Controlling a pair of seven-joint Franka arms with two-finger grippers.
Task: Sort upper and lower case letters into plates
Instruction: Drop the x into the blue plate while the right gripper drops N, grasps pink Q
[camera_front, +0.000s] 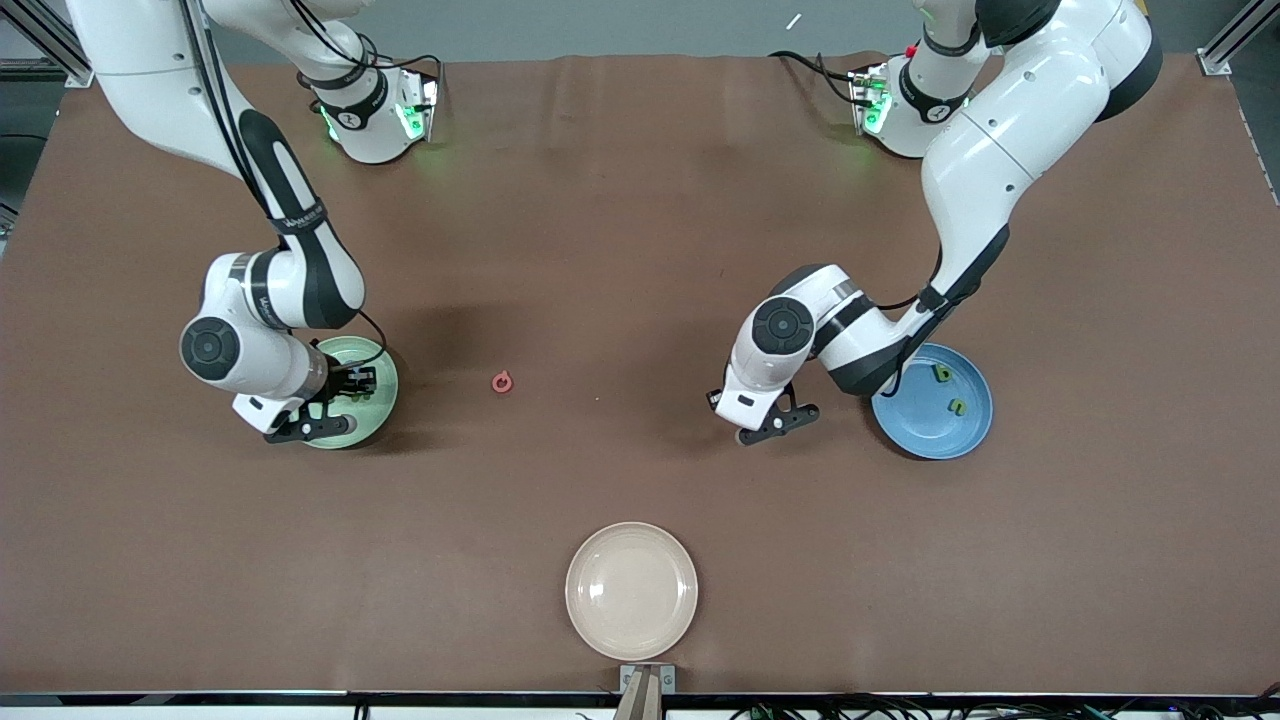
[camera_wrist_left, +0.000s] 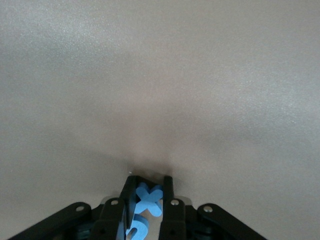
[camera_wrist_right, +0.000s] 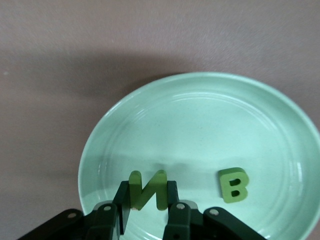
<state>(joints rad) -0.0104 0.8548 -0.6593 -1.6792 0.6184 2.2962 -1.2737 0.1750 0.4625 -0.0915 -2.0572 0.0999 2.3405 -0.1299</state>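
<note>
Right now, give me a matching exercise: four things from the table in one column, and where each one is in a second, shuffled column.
Things:
1. green N
2. green B
3. blue x
4. red letter

Places:
a. loose on the bare table, between the two arms
b. held in the left pincer, over the table
c. lying flat in the pale green plate
d. held in the right pincer, over the pale green plate

Pairs: 1-d, 2-c, 3-b, 4-a

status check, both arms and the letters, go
Left gripper shut on blue x beside blue plate. Right gripper shut on green N over green plate, B inside. Red letter loose mid-table.
</note>
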